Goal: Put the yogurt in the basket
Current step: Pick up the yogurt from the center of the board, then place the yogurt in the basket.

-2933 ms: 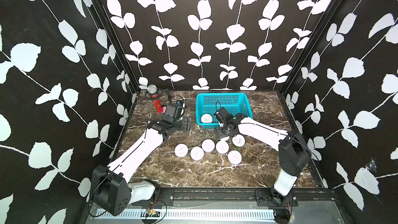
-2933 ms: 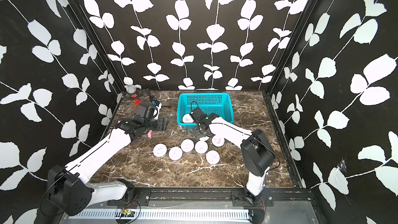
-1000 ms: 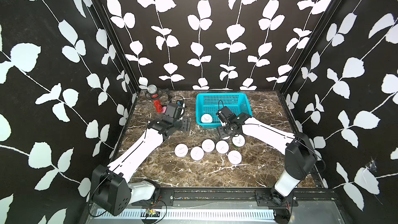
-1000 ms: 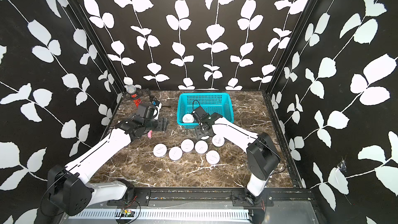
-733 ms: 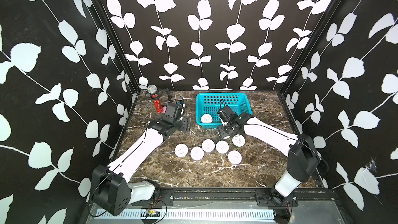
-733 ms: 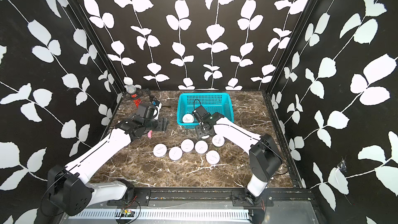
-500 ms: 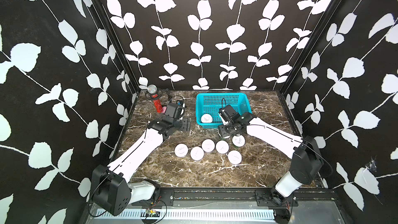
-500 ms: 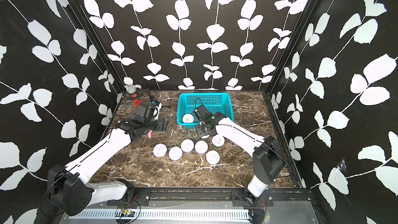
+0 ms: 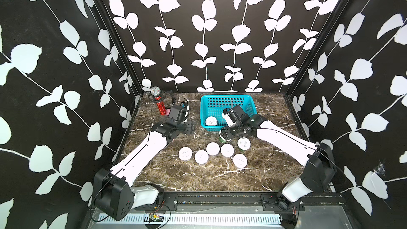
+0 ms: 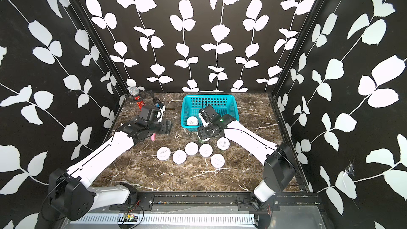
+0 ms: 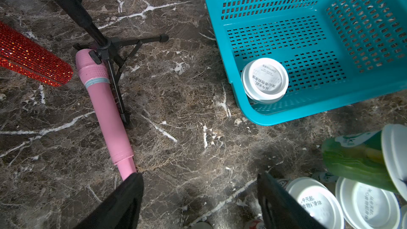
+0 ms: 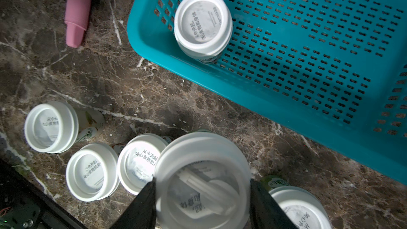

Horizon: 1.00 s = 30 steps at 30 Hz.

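My right gripper (image 12: 202, 185) is shut on a yogurt (image 12: 201, 172), its black fingers on either side of the white lid. In both top views that gripper (image 9: 228, 133) holds the cup well above the marble, close to the front wall of the turquoise basket (image 9: 226, 102). One yogurt (image 9: 210, 120) stands in the basket's near left corner. Several more yogurt cups (image 9: 212, 148) stand grouped on the table in front. My left gripper (image 11: 199, 176) is open and empty over bare marble, left of the basket (image 11: 308, 111). The held cup (image 11: 356, 157) shows tilted in the left wrist view.
A pink slim bottle (image 11: 105, 106) lies on the marble by the left arm. A red glitter microphone (image 9: 160, 106) on a black tripod stand (image 11: 110, 47) stands at the back left. Patterned walls close in three sides.
The right arm's elbow has swung out to the right while its gripper keeps the cup near the basket's front edge. The left arm has not moved.
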Motion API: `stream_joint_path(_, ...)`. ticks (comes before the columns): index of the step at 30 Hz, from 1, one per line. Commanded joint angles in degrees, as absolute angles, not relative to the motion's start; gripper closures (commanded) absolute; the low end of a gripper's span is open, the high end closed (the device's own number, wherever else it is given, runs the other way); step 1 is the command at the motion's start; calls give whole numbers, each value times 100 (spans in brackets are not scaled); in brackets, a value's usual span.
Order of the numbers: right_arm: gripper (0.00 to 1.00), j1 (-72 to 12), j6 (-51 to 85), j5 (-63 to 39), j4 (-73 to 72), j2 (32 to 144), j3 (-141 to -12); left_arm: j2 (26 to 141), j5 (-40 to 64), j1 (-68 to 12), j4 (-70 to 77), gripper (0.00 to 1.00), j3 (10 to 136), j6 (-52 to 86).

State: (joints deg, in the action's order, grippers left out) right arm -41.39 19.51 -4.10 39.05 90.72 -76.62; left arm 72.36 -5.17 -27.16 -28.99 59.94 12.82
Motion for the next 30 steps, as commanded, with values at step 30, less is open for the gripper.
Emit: stream_joint_path(30, 43, -3266, 1602, -111, 4138, 10398, -10074, 7102, -555, -2672, -3000, 18, 6118, 1207)
